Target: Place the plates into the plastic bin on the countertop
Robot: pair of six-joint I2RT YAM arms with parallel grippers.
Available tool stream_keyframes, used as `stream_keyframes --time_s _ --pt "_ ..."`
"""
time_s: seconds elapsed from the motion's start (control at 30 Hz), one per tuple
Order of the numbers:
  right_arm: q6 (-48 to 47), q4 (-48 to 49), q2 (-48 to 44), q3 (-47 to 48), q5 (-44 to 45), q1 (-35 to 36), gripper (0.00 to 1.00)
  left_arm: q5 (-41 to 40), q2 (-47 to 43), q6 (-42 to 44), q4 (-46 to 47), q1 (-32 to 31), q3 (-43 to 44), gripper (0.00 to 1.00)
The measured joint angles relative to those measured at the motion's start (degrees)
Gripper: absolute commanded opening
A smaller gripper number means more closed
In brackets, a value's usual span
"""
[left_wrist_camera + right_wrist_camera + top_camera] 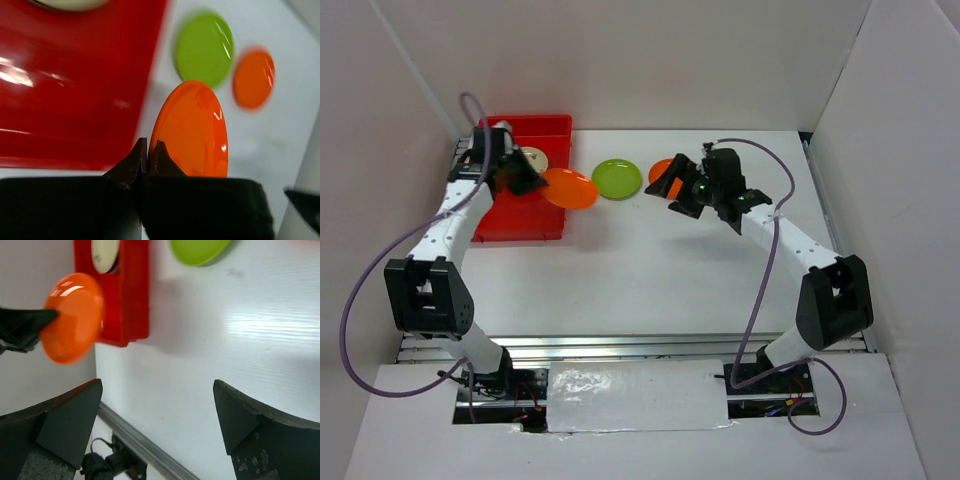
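2nd orange plate half hidden under R gripper, spread. Bin: cream plate, part-covered. L gripper pinches orange plate.

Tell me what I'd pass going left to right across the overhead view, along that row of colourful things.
Red plastic bin → raised orange plate → lime green plate → second orange plate, partly hidden.
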Motion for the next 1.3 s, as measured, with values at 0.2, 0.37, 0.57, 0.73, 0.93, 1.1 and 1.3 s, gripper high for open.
stream_keyframes --time_s 0.2,0.37,0.57,0.73,0.93,1.1,1.3 --pt "-0.5 1.1 2.1 -3.3 -1.9 -6.1 1.0 -5.3 10.0 -4.3 5.9 18.7 5.6 0.0" --pt "-1.6 2.1 5.6 -3.4 -6.0 -6.3 1.0 -6.1 25.8 -4.0 6.6 20.2 20.9 0.0" --pt "-2.9 2.7 6.6 -3.4 -9.3 -7.6 1.0 -6.1 32.1 -3.1 4.6 18.2 29.5 0.46" --pt "-3.2 2.6 7.1 -2.5 -10.1 -8.3 1.0 -6.1 31.9 -2.3 5.0 17.4 30.4 0.99" --pt "-3.9 -2.1 15.2 10.2 -3.9 -8.8 1.0 -8.0 30.9 -2.8 1.1 17.4 27.2 0.99" --pt "-2.7 -5.6 25.7 20.1 4.2 -11.9 1.0 -14.0 29.4 -2.6 -9.5 16.2 33.8 0.99" --pt "-3.3 -12.6 40.0 30.9 6.2 -15.6 0.98 -11.5 13.5 -0.3 -14.4 13.8 30.3 0.99"
